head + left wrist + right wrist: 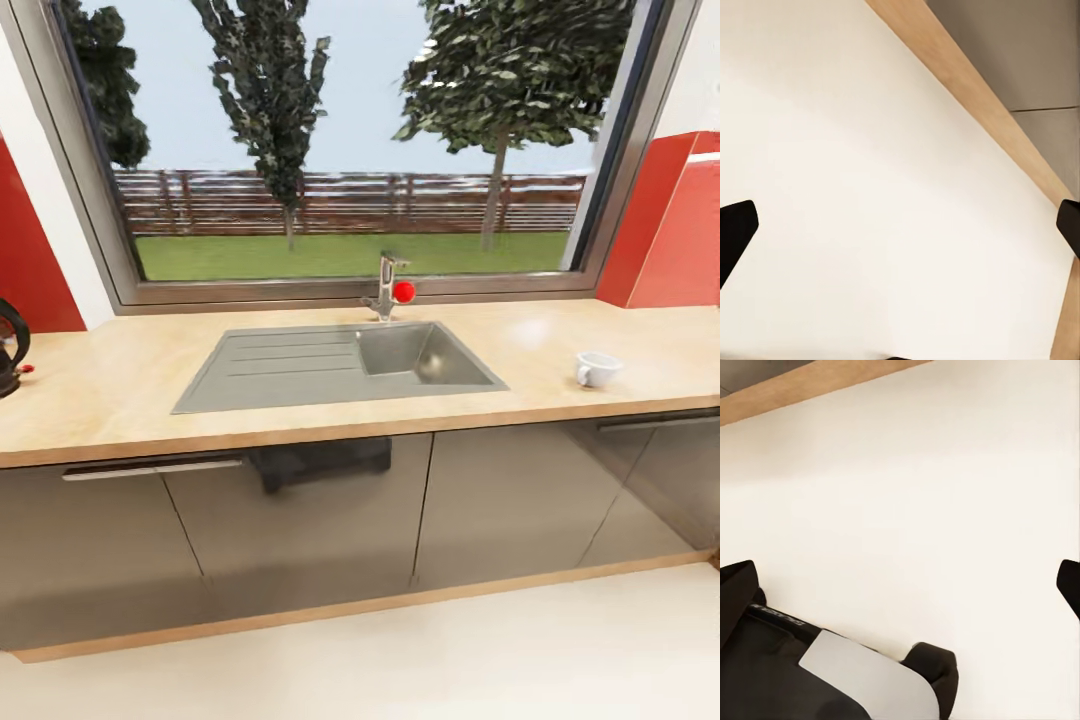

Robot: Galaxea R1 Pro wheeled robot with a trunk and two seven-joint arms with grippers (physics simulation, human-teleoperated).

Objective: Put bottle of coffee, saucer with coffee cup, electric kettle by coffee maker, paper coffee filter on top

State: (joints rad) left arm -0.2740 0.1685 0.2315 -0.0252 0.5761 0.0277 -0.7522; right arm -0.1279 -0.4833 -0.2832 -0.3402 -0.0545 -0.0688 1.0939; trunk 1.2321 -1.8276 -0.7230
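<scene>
Left end effector [900, 232]: two dark fingertips [735, 229] are seen at opposite edges of the left wrist view, spread wide apart, with nothing held between them; pale floor [870, 187] lies beneath, bordered by a wooden plinth strip [967, 90] and grey cabinet fronts [1027, 52].

Right end effector [900, 585]: dark fingertips [736, 585] are likewise set wide apart, nothing gripped; pale floor [915, 480] is seen below, along with part of the robot's dark base with a light grey panel [862, 679], and a wooden strip [802, 390] at the far edge.

Tabletop [110, 390]: light wood, running across the head view under a large window [350, 150].

Sink [335, 365]: grey, inset at the middle of the tabletop, with a ribbed drainer on its left half and a basin on its right.

Tap [386, 288]: metal, mounted behind the basin, with a red knob [403, 291] on its right side.

Coffee cup [597, 368]: white, placed on the tabletop well to the right of the sink, near the front edge, standing upright with the opening facing up.

Electric kettle [10, 350]: dark, partly cut off at the left edge of the head view, standing on the tabletop well apart from the sink.

Cabinets [300, 520]: glossy grey doors below the tabletop, with bar handles [150, 468].

Wall panels [670, 230]: red, at both sides of the window.

Outside: grass, trees and a wooden fence are seen through the glass.
</scene>
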